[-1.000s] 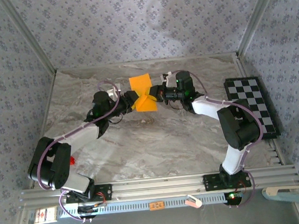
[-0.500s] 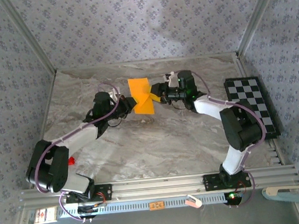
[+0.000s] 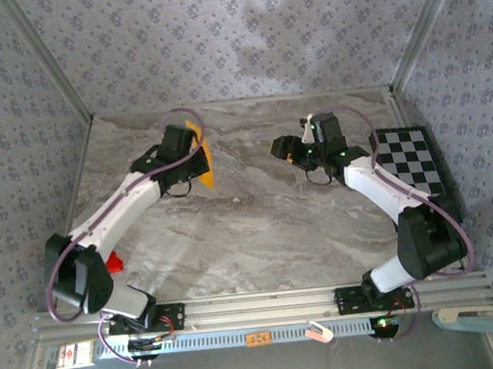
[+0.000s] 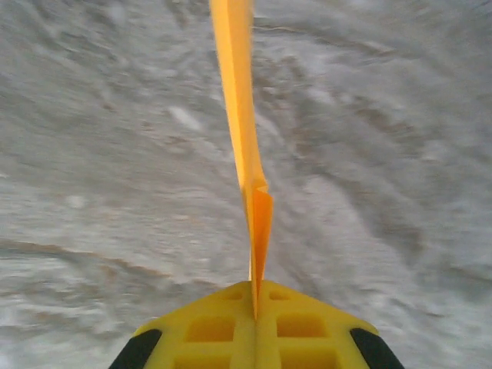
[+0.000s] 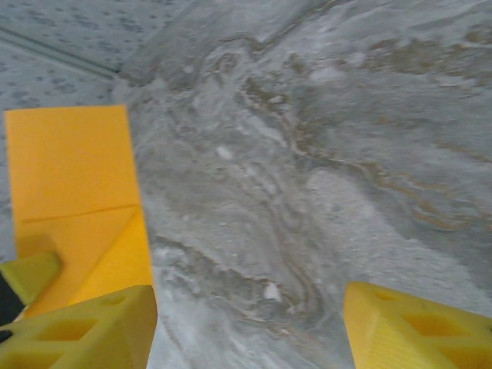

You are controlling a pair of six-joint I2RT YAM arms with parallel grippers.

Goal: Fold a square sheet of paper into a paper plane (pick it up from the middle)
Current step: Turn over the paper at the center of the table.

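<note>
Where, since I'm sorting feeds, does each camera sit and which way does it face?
Top external: above, behind the bases, looking down on table; both arms, left gripper shut on paper, right gripper open.
Left wrist: along its shut fingers at the paper, edge-on.
Right wrist: between its open fingers at the table.
Shared: the paper, in all three.

No legible text, brand, number or sign found in any view; a white sticker (image 3: pixel 71 356) bearing a red mark sits at the left end of the frame below the front rail (image 3: pixel 266 307), its print too small to read; a small orange tag (image 3: pixel 258 339) on the slotted strip (image 3: pixel 208 339) under the rail's middle shows dark marks, likewise unreadable; a pale tag (image 3: pixel 318 332) just to its right is too blurred to judge.
</note>
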